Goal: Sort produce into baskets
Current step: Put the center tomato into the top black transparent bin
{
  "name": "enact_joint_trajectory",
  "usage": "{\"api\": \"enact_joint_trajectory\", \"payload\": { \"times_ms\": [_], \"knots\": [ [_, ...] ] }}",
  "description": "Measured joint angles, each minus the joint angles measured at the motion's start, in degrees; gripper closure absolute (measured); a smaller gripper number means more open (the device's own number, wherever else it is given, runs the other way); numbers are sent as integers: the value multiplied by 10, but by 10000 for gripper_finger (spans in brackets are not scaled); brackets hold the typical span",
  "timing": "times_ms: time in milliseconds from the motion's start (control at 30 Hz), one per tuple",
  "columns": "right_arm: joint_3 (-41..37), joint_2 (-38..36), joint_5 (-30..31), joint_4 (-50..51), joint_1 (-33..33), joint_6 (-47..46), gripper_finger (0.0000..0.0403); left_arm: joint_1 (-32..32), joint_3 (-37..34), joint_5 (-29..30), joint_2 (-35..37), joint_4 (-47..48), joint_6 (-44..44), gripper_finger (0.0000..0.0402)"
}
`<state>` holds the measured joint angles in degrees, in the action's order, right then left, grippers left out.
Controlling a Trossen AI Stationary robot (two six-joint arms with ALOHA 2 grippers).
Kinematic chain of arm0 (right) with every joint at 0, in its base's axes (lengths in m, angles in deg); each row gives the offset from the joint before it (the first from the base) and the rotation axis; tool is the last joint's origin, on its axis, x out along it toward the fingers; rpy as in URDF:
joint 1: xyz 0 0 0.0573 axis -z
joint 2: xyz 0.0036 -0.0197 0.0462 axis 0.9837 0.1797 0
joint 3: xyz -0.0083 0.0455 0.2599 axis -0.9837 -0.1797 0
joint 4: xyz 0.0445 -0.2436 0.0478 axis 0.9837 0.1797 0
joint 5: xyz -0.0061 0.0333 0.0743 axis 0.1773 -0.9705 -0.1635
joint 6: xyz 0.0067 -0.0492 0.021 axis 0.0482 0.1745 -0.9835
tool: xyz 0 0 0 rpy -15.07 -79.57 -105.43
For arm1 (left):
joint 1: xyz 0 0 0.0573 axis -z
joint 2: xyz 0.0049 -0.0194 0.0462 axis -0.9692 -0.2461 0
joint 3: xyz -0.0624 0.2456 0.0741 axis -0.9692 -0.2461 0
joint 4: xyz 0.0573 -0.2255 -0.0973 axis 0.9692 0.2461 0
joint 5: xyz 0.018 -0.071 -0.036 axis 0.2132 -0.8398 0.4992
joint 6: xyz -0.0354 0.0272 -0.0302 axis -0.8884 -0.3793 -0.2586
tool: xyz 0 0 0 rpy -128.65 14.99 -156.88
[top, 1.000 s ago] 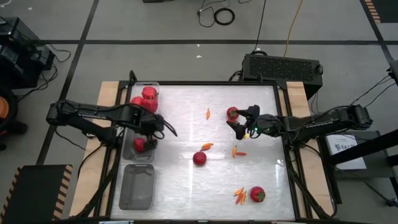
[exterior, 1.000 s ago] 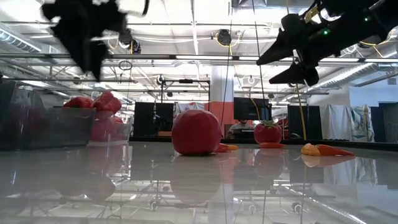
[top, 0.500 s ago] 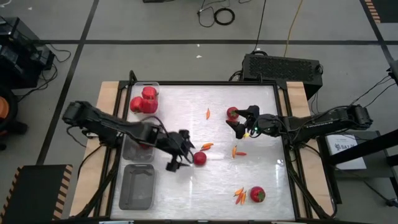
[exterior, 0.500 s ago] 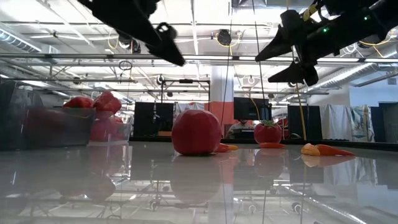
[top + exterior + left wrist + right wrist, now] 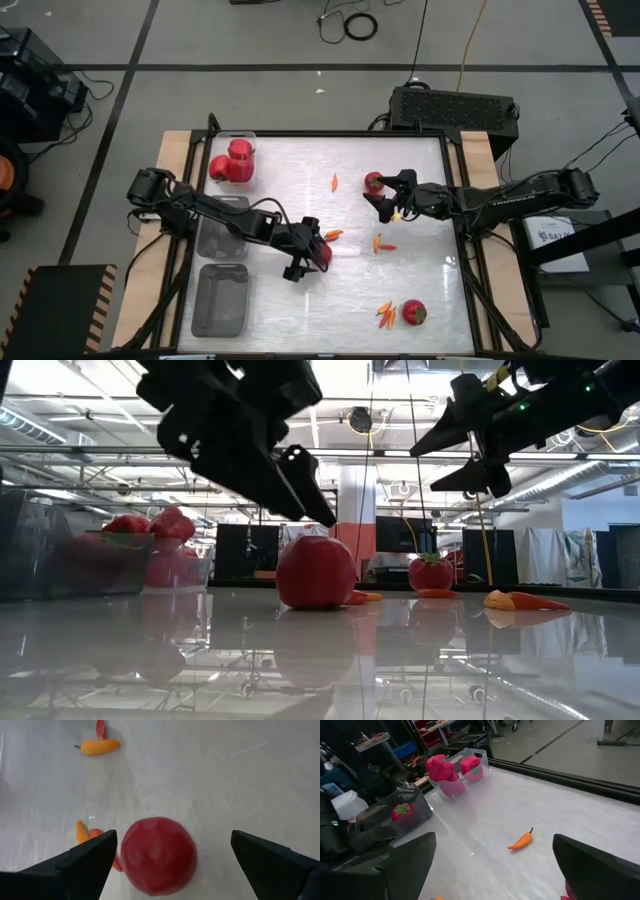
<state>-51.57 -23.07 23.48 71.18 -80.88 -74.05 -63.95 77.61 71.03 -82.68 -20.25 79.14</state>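
A red tomato [image 5: 322, 254] rests on the white table near its middle. My left gripper [image 5: 304, 250] is open, and its two fingers are just above the tomato [image 5: 159, 849] without touching it. My right gripper [image 5: 388, 203] is open and empty, held above the table beside a stemmed tomato [image 5: 373, 182] at the far right. Of the three clear bins at the left edge, the far bin [image 5: 232, 160] holds red peppers, the middle bin [image 5: 405, 812] holds a tomato, and the near bin [image 5: 220, 300] shows nothing inside.
Orange chilies lie loose on the table: one at the far middle [image 5: 334, 182], one just beyond the middle tomato [image 5: 333, 235], some right of the middle [image 5: 382, 242] and some near the front [image 5: 385, 315], beside another red fruit [image 5: 413, 312].
My left gripper has swung from over the middle bin toward the table's right and near side and come down to just above the middle tomato, staying open. The tomato has not moved.
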Motion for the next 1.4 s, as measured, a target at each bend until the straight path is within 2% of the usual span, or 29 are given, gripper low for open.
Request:
{"api": "enact_joint_trajectory", "payload": {
  "times_ms": [333,500,833,1233,1400],
  "knots": [
    [0,0,5,-11,5,13,9,-25,0,1,-47,-10,29,4],
    [0,0,5,-12,5,14,9,-25,0,-18,-66,-31,36,4],
    [0,0,5,-12,5,28,9,-25,0,-22,-67,-29,32,6],
    [0,0,5,-12,5,28,9,-25,0,-17,-64,-18,31,96],
    [0,0,5,-12,5,28,9,-25,28,5,-25,117,30,101]
  ]
}}
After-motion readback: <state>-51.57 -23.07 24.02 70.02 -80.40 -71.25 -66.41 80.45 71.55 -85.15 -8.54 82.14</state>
